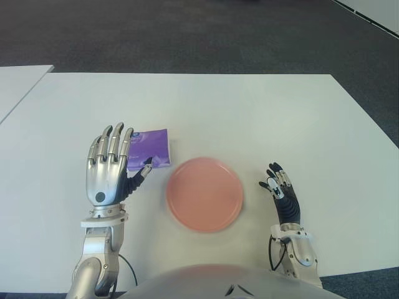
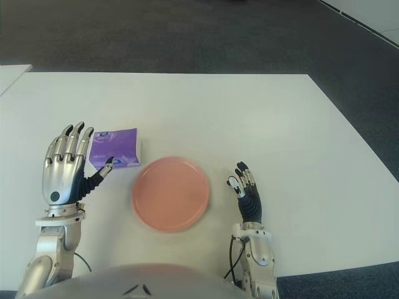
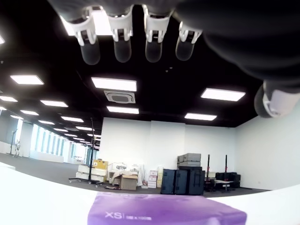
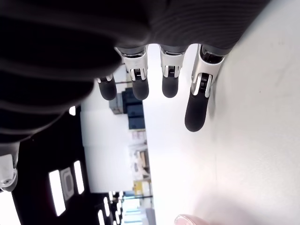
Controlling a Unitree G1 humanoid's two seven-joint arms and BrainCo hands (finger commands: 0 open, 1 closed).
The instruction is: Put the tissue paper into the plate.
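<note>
light: bright, even, overhead ceiling panels | shadows: faint | blur: none on plate rim

Your robot's silver left hand covers the near left corner of the purple plastic tissue pack. In the left wrist view the pack's lower part is cut off, and its small white print is too blurred to read. The round pink plate looks sharp at its rim.
</note>
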